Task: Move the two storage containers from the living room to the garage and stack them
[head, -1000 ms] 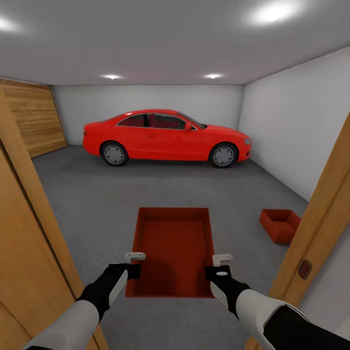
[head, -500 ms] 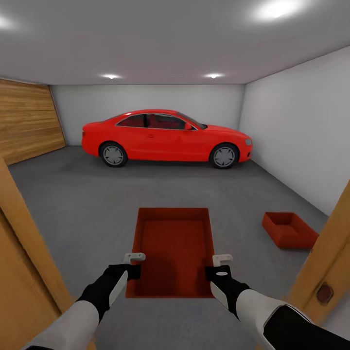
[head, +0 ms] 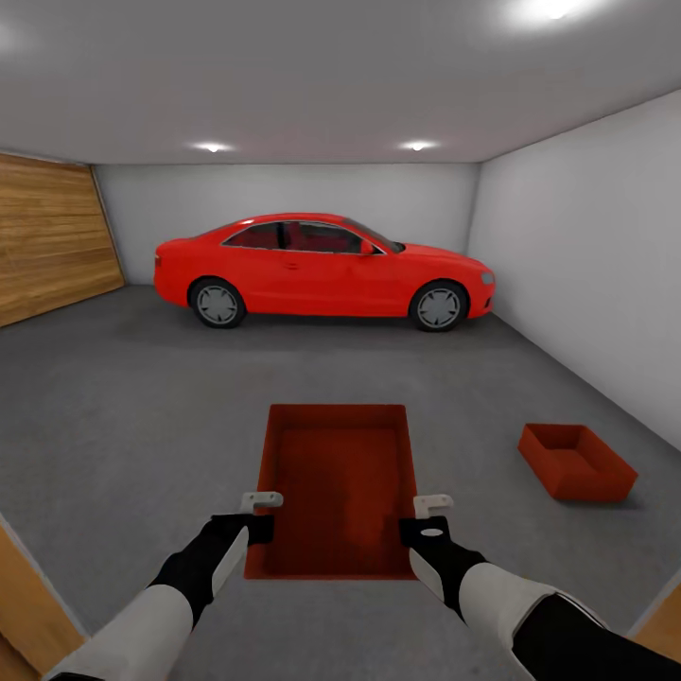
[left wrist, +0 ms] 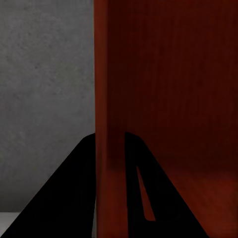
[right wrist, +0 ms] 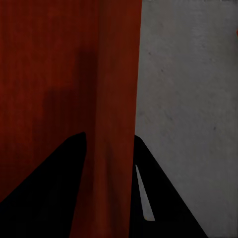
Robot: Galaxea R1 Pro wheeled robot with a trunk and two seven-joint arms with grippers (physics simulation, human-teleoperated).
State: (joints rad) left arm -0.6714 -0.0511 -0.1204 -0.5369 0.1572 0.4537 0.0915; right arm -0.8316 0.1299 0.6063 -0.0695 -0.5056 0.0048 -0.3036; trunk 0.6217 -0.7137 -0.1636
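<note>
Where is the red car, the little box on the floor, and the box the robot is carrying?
red car [head: 322, 265], head view, on its side door.
box on the floor [head: 575, 461], head view, on its inside bottom.
carried box [head: 339, 482], head view, on its inside bottom.

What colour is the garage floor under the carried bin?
Grey, speckled concrete floor; clearest in the head view.

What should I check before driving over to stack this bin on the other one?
1. Left gripper clamped on the carried container wall: ok.
2. Right gripper clamped on the opposite wall: ok.
3. Carried container level: ok.
4. Second container on the garage floor, open side up: ok.
5. Doorframe passed: ok.
6. Red car far from the path: ok.
</note>
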